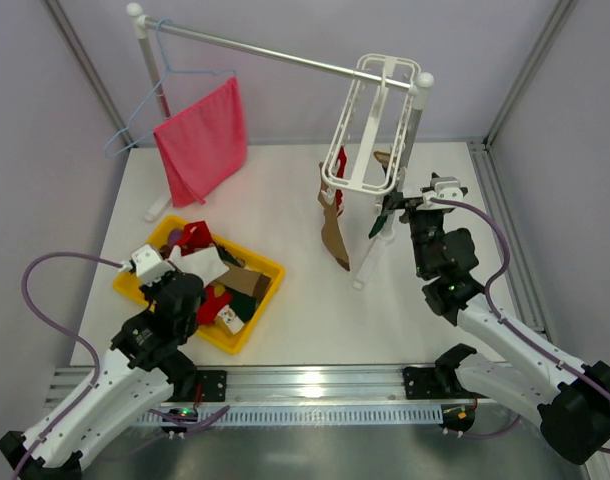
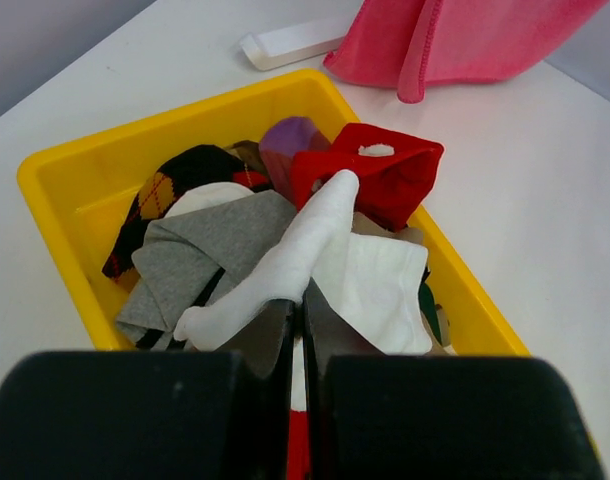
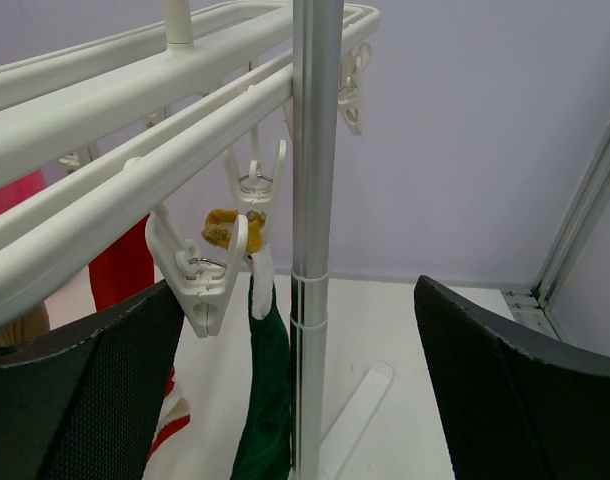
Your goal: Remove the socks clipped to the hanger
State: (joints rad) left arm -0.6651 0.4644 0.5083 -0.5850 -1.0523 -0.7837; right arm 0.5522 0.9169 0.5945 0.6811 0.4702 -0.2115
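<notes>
The white hanger [image 1: 370, 125] hangs from the rail at the right. Clipped under it are a red sock [image 1: 337, 165], a tan-brown sock [image 1: 332, 232] and a dark green sock [image 1: 382, 218]. My right gripper [image 1: 405, 200] is open just right of the green one. In the right wrist view, the green sock [image 3: 268, 400] hangs from a white clip [image 3: 255, 200], and my right gripper [image 3: 297, 290] straddles it and the rack's upright pole [image 3: 313, 250]. My left gripper [image 1: 185, 285] is shut over the yellow bin; in its wrist view, the left gripper [image 2: 297, 320] points at a white sock [image 2: 315, 240].
The yellow bin [image 1: 270, 262] at the near left holds several loose socks. A pink-red cloth [image 1: 200, 140] and a light-blue wire hanger [image 1: 145, 110] hang at the rail's left end. The rack's white foot [image 1: 370, 265] lies on the table below the hanger.
</notes>
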